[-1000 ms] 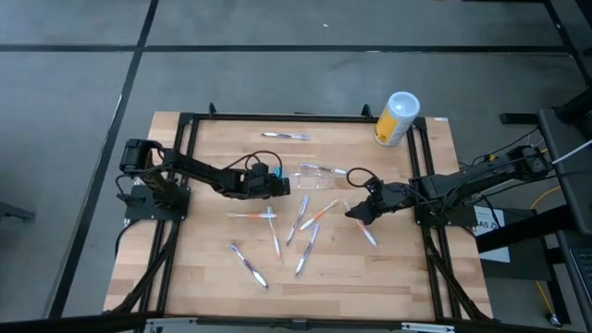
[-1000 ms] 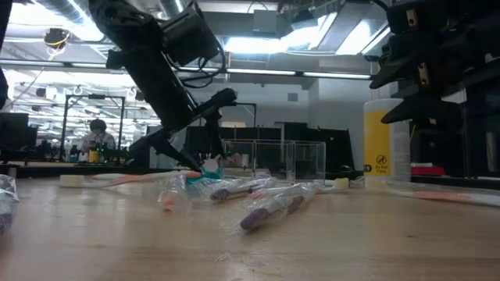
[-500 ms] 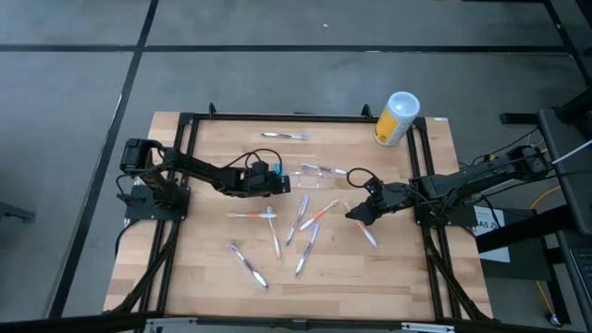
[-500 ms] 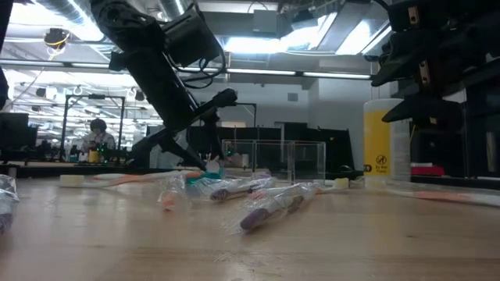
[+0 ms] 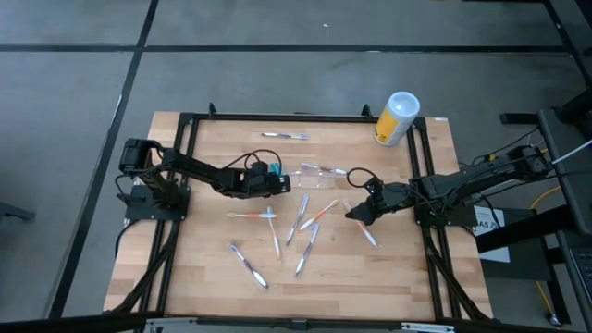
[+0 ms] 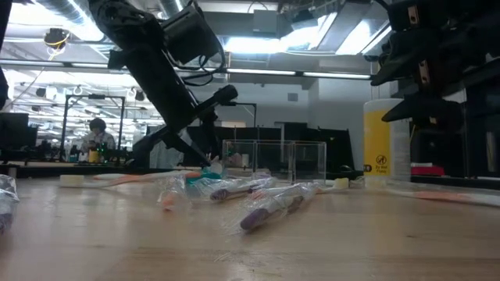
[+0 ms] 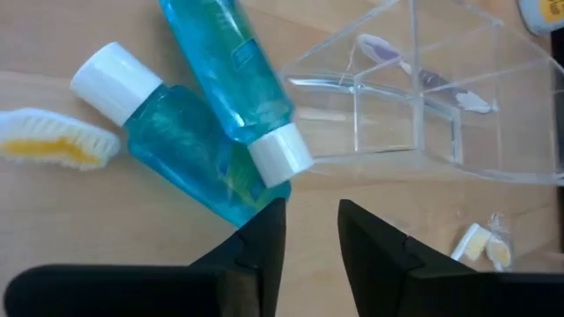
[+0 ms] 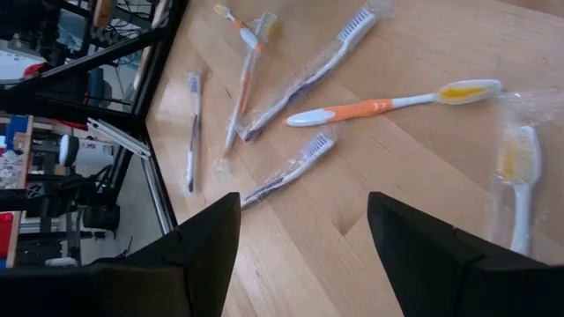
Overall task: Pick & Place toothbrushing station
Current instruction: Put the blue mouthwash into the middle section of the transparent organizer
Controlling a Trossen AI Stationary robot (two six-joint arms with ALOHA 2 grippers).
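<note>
Toothbrushing station (image 5: pixel 319 176) seen lying near table centre, long axis from 9 to 3 o'clock

Left gripper (image 5: pixel 282 182) was held just at its 9 o'clock end, fingers slightly apart; right gripper (image 5: pixel 352 214) was spread wide at 4 o'clock. Left fingers were seen to have partly closed since earlier

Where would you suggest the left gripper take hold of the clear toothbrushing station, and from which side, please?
Probably by one thin wall at the open rim, coming from above. The toothbrushing station is clear, box-shaped and divided into compartments, so a wall fits between narrow fingers better than the whole body. The left gripper is open just beside it, next to two blue bottles that crowd a sideways approach.
</note>
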